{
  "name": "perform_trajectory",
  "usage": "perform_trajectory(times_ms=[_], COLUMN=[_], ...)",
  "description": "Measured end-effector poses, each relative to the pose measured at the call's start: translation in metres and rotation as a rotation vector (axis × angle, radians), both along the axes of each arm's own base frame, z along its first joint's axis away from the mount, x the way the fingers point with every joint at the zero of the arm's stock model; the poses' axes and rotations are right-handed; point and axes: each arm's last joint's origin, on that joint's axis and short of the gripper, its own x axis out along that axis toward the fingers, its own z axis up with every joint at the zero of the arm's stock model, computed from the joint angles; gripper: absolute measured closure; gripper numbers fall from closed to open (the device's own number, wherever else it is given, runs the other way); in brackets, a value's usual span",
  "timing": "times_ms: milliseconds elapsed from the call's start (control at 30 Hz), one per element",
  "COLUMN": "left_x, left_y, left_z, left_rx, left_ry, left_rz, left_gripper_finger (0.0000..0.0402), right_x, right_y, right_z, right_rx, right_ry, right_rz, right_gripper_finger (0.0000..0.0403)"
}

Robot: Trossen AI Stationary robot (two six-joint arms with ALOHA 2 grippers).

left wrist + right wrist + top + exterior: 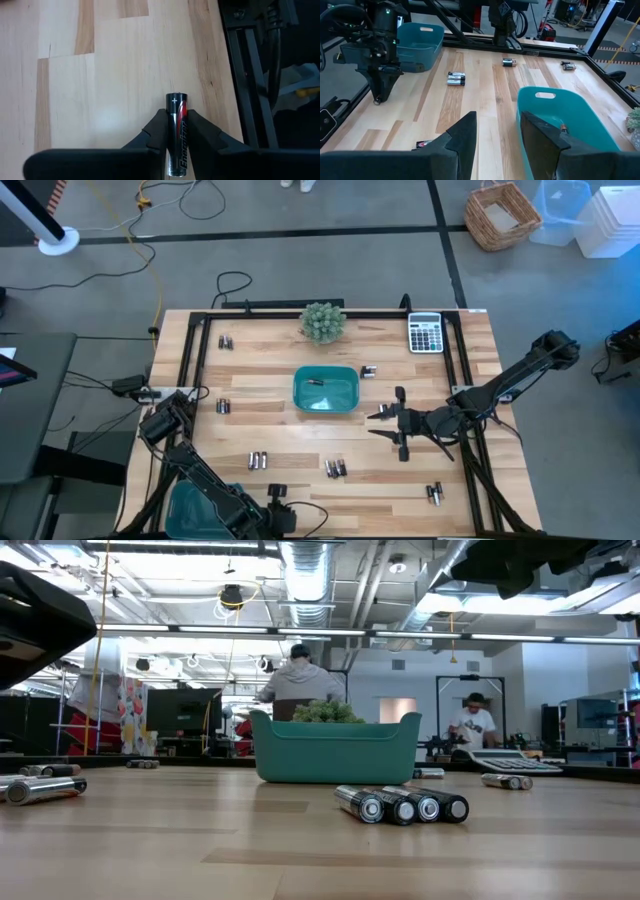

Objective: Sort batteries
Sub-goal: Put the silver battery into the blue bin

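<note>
**Now: left gripper pinches one battery at the table's near edge**

Tightly pressed between the two dark fingers of the left gripper [176,131] sits a single battery [176,132]: a black cylinder with a red flash, a white plus sign near its silvery cap and "Energizer" lettering along its side. It lies lengthwise between the fingers, its cap end poking out past their tips over bare wood. From above, this gripper [277,506] is at the near edge, just right of a teal tray [190,508].

Farther out, more batteries lie in small clusters on the wooden table [270,375]: a group [259,461] left of centre, another [335,468] near the middle, a pair [434,494] near right, others at [222,406] and [226,340].

The right gripper [391,423] hovers with its fingers spread, just right of a second teal tray [326,390] at the centre, which holds a cell [316,381]. More batteries lie beside that tray's far-right corner.
</note>
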Motion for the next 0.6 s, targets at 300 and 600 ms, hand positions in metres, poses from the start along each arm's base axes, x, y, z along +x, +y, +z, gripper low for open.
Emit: perform_trajectory(times_ms=[300,600], left_x=[0.0008,0.0027], left_y=[0.0018,0.0047], left_z=[0.0048,0.0051], left_rx=[0.011,0.046], left_ry=[-0.012,-0.022], left_rz=[-0.014,-0.022], left_gripper_finger=[0.0357,0.0357], right_x=[0.0,0.0], right_y=[0.0,0.0], right_z=[0.0,0.0], right_rx=[0.0,0.0], right_ry=[0.0,0.0], right_rz=[0.0,0.0], right_gripper_finger=[0.0235,0.0235])
